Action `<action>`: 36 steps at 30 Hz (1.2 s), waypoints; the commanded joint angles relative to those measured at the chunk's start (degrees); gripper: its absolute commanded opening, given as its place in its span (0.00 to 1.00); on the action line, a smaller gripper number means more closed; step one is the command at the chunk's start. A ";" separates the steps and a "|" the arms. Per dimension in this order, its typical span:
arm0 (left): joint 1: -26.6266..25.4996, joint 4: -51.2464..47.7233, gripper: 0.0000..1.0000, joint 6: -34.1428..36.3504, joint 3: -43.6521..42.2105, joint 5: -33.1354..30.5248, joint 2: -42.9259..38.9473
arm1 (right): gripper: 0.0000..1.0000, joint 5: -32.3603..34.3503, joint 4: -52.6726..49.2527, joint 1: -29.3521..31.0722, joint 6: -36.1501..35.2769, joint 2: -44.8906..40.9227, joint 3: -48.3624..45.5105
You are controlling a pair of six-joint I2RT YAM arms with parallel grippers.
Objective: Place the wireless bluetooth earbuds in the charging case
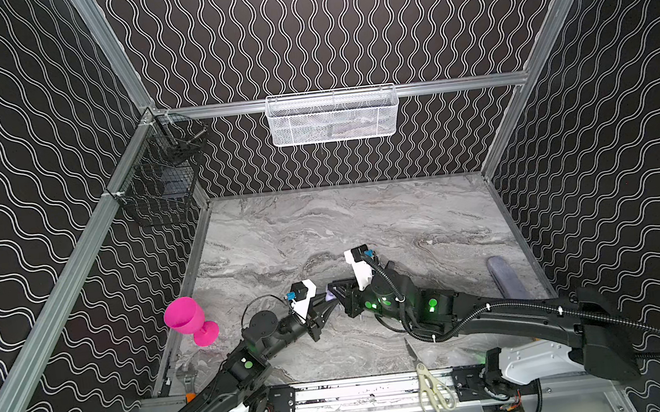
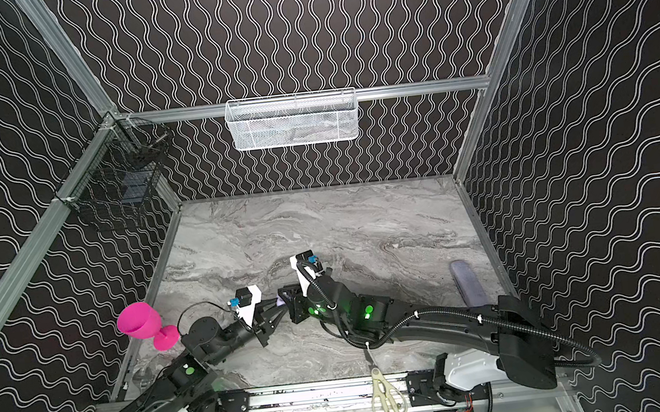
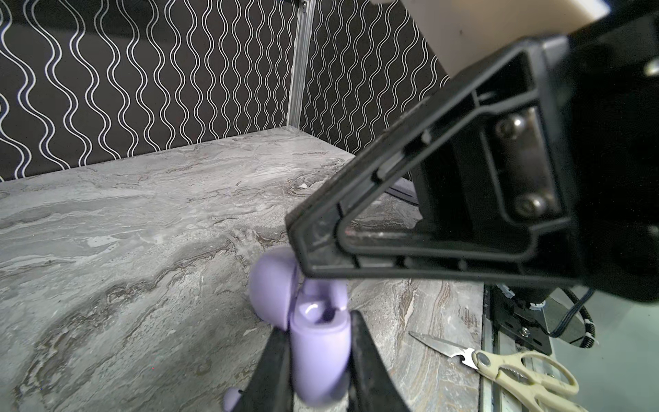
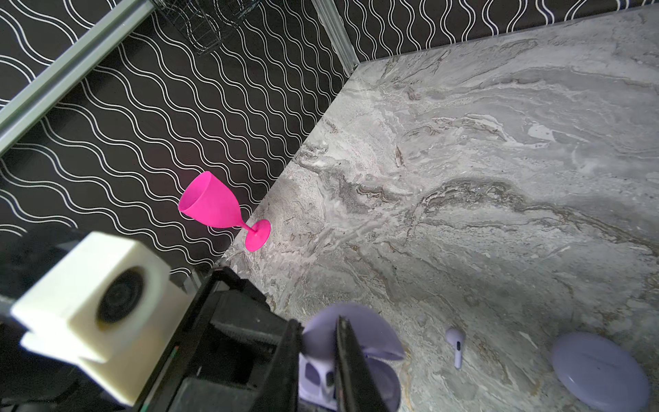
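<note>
The desk (image 1: 322, 224) is grey marble with darker brown-grey veins. The walls (image 1: 322, 28) are black with white wavy double lines. The charging case (image 3: 319, 353) is glossy lavender. So are the earbud (image 4: 454, 337) lying on the desk, which has a dark mark on its stem, and the round puck (image 4: 602, 371) near it. At the desk's left edge is a hot-pink goblet (image 1: 187, 318). The scissors (image 1: 433, 388) at the front edge have cream handles and steel blades. The mesh basket (image 1: 332, 117) is white and the wire basket (image 1: 162, 178) black. The left arm (image 1: 215, 399) and right arm (image 1: 519, 312) are black with white parts and green lights.
</note>
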 commanded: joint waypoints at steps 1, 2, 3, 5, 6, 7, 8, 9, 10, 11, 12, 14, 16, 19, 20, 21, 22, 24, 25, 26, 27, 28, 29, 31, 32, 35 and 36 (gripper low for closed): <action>0.12 2.37 0.15 -0.21 -0.01 -0.40 -0.29 | 0.13 0.27 1.46 0.28 0.57 -0.04 0.28; 0.11 2.37 0.15 -0.20 -0.09 -0.47 -0.44 | 0.13 0.46 1.46 0.37 0.63 -0.18 0.09; 0.12 2.28 0.15 -0.18 -0.10 -0.57 -0.61 | 0.13 0.56 1.55 0.33 0.76 -0.38 -0.13; 0.12 2.18 0.15 -0.29 -0.18 -0.75 -0.77 | 0.13 1.06 1.62 0.46 1.06 -0.74 -0.60; 0.12 2.28 0.15 -0.42 -0.18 -0.78 -0.73 | 0.13 1.26 2.01 0.55 1.22 -0.92 -0.94; 0.12 2.35 0.15 -0.32 -0.18 -0.77 -0.74 | 0.13 1.44 2.24 0.62 1.24 -1.01 -1.13; 0.12 2.44 0.15 -0.46 -0.27 -0.76 -0.73 | 0.13 1.68 2.10 0.72 1.44 -1.02 -1.15; 0.12 2.50 0.15 -0.54 -0.27 -0.73 -0.80 | 0.13 2.00 2.13 0.88 1.55 -0.94 -1.23; 0.10 2.59 0.15 -0.51 -0.27 -0.68 -0.75 | 0.13 2.23 2.33 0.90 1.54 -0.88 -1.32; 0.12 2.54 0.15 -0.61 -0.34 -0.70 -0.75 | 0.13 2.55 2.44 1.02 1.59 -0.93 -1.33; 0.12 2.56 0.15 -0.64 -0.36 -0.77 -0.82 | 0.13 2.73 2.70 1.07 1.74 -0.86 -1.48; 0.21 2.56 0.15 -0.64 -0.36 -0.76 -0.89 | 0.13 3.23 3.44 1.15 1.83 -0.76 -1.76; 0.21 2.62 0.15 -0.64 -0.37 -0.68 -0.92 | 0.13 3.93 3.74 1.16 1.93 -0.67 -1.81; 0.21 2.60 0.15 -0.72 -0.43 -0.68 -1.05 | 0.13 5.27 4.45 1.16 2.14 -0.91 -2.03; 0.21 2.54 0.15 -0.73 -0.45 -0.70 -1.09 | 0.13 5.68 4.70 1.16 2.19 -0.93 -2.11; 0.21 2.54 0.15 -0.72 -0.45 -0.81 -1.15 | 0.13 6.05 5.02 1.16 2.23 -1.01 -2.12; 0.21 2.59 0.15 -0.69 -0.45 -0.77 -1.16 | 0.13 6.47 5.39 1.16 2.37 -1.02 -2.21; 0.22 2.63 0.15 -0.71 -0.45 -0.77 -1.02 | 0.13 7.03 6.36 1.16 2.50 -1.10 -2.38; 0.29 2.54 0.15 -0.72 -0.38 -0.79 -1.00 | 0.13 7.49 6.61 1.24 2.69 -1.02 -2.30; 0.30 2.47 0.15 -0.75 -0.36 -0.77 -1.01 | 0.13 7.76 7.17 1.25 2.76 -1.02 -2.38; 0.28 2.50 0.15 -0.73 -0.44 -0.77 -1.10 | 0.13 7.85 7.69 1.25 2.74 -0.95 -2.38; 0.30 2.46 0.15 -0.73 -0.45 -0.85 -1.10 | 0.13 8.01 7.84 1.25 2.87 -0.85 -2.22; 0.30 2.45 0.15 -0.72 -0.45 -0.86 -1.23 | 0.13 8.03 8.27 1.25 2.77 -0.71 -2.08; 0.23 2.45 0.15 -0.75 -0.45 -0.86 -1.24 | 0.13 7.86 8.62 1.26 2.78 -0.34 -1.73; 0.30 2.46 0.15 -0.82 -0.45 -0.86 -1.15 | 0.13 7.73 8.71 1.33 2.68 -0.02 -1.43; 0.27 2.28 0.15 -0.73 -0.36 -0.99 -1.23 | 0.13 7.26 8.91 1.34 2.68 0.54 -1.06; 0.30 2.15 0.15 -0.69 -0.36 -1.08 -1.30 | 0.13 7.24 8.94 1.34 2.81 0.65 -1.06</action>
